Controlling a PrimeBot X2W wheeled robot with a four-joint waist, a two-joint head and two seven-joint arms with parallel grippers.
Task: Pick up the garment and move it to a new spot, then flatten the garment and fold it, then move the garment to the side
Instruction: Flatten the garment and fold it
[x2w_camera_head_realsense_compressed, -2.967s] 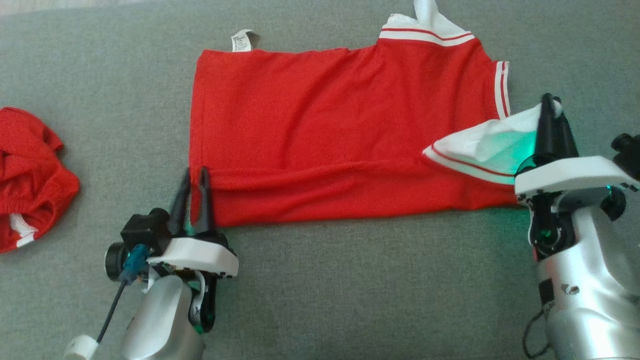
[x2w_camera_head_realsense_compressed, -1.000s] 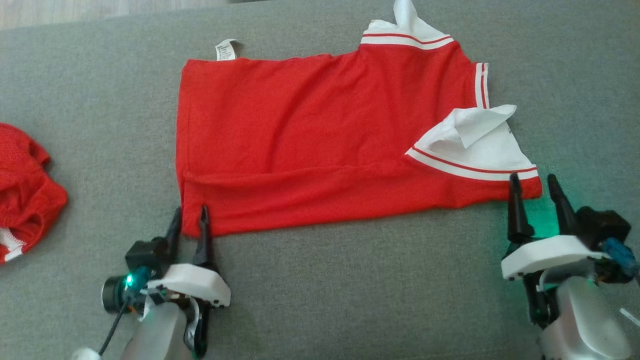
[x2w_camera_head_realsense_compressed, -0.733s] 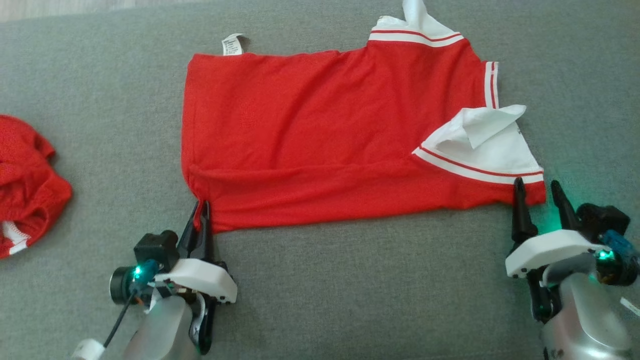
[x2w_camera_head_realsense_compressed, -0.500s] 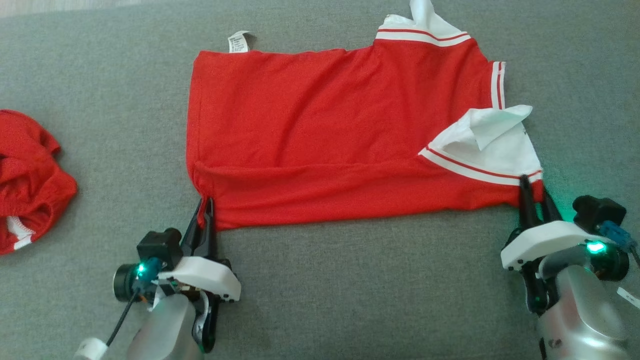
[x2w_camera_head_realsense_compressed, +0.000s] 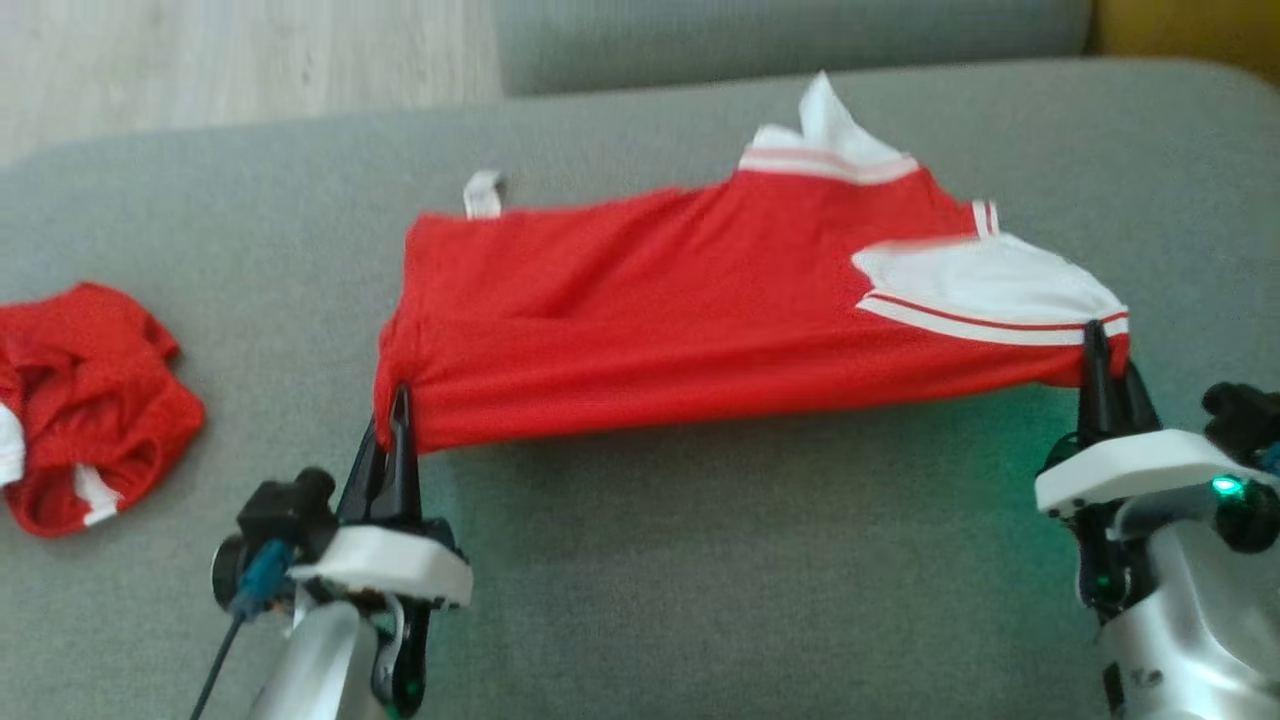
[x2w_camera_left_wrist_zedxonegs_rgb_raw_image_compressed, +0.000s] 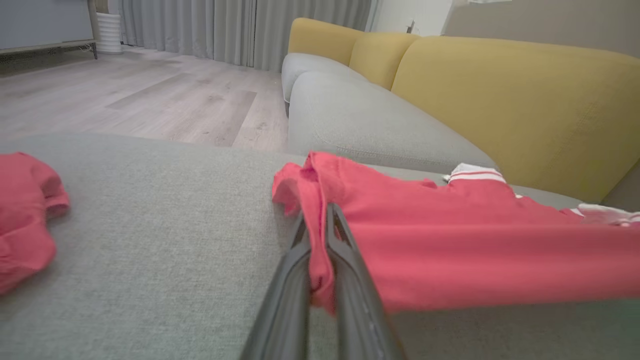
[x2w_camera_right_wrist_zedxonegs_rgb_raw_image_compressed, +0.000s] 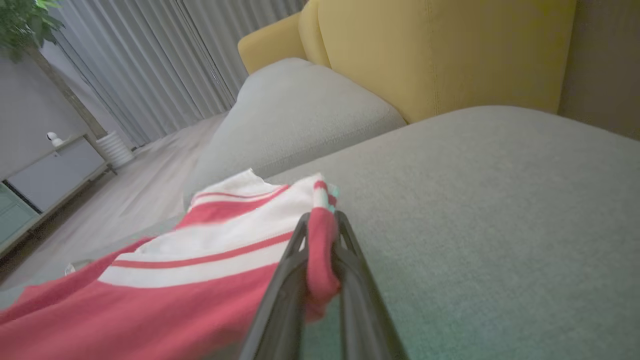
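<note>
You have the left gripper (x2w_camera_head_realsense_compressed: 398, 410) pinched tight on the shirt's (x2w_camera_head_realsense_compressed: 650, 330) near left corner, fingers pointing away. Your right gripper (x2w_camera_head_realsense_compressed: 1102, 350) clamps the near right corner likewise, both pale forearms below.

I'm in a home living room: a grey sofa (x2w_camera_head_realsense_compressed: 700, 600) before me, yellow backrests (x2w_camera_left_wrist_zedxonegs_rgb_raw_image_compressed: 500, 110) behind it, long grey curtains (x2w_camera_left_wrist_zedxonegs_rgb_raw_image_compressed: 210, 25), a pale wood floor (x2w_camera_left_wrist_zedxonegs_rgb_raw_image_compressed: 150, 100), a low cabinet (x2w_camera_right_wrist_zedxonegs_rgb_raw_image_compressed: 55, 172) and a leafy plant (x2w_camera_right_wrist_zedxonegs_rgb_raw_image_compressed: 20, 20).

Grey cushion (x2w_camera_head_realsense_compressed: 700, 580) with red shirt (x2w_camera_head_realsense_compressed: 650, 330) and red bundle (x2w_camera_head_realsense_compressed: 90, 400)
</note>
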